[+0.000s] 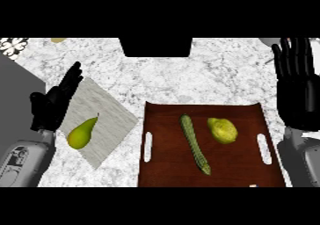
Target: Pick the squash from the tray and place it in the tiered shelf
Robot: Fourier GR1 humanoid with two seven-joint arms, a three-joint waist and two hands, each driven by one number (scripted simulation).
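A yellow-green pear [82, 133] lies on the grey marbled top of the tiered shelf [103, 105] at the left. My left hand [53, 103] stands just left of it, fingers straight and open, not touching it. The brown tray [240, 169] at centre right holds a long green squash [195, 144] and a yellow lemon [222, 130]. At the right edge, beyond the tray's far corner, my right hand [299, 83] rests open with its fingers up and holds nothing.
A black block [156, 46] sits at the counter's far middle edge. A white patterned object [7, 46] shows at the far left corner, and a grey surface [13, 88] borders the counter on the left. White marble counter [188, 79] lies between shelf and tray.
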